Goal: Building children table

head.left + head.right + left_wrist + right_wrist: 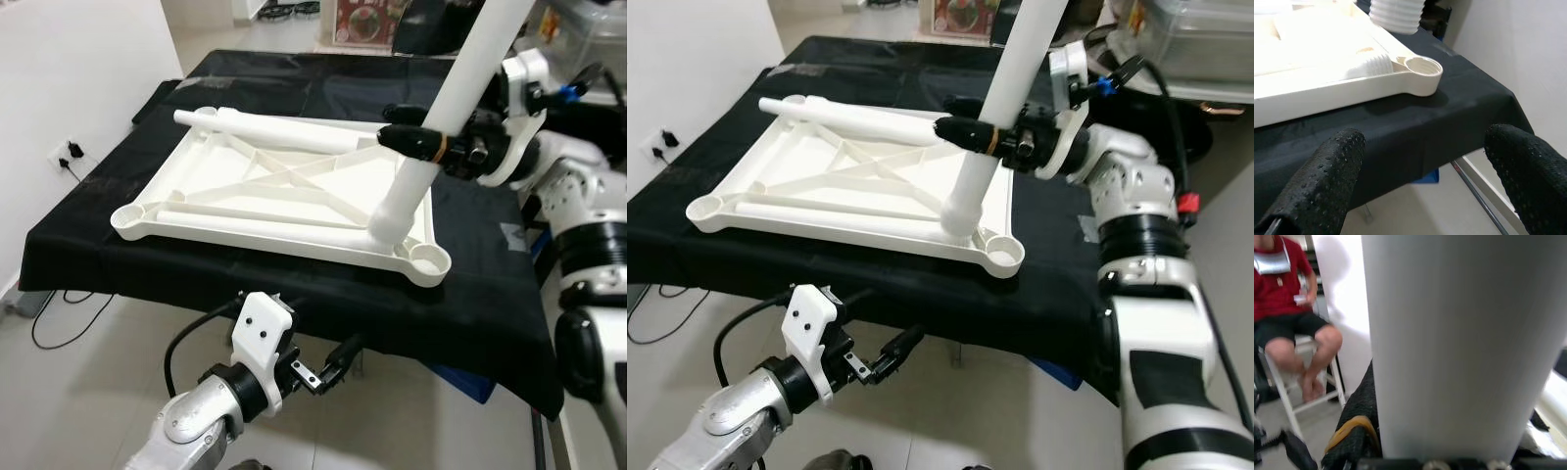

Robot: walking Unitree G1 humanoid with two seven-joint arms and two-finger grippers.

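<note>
Left gripper point(1420, 181) fingers spread wide in front of the black-draped table's point(1400, 137) edge; the white tabletop's point(1327, 78) round corner socket point(1421, 73) sits near that edge.

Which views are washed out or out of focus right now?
Left wrist view: the tabletop is blown out to near-white, and the left gripper's fingers are soft up close. Right wrist view: the leg sits too near the lens and is blurred, and the seated person behind is soft too. Both eye views are evenly lit but somewhat soft.
</note>
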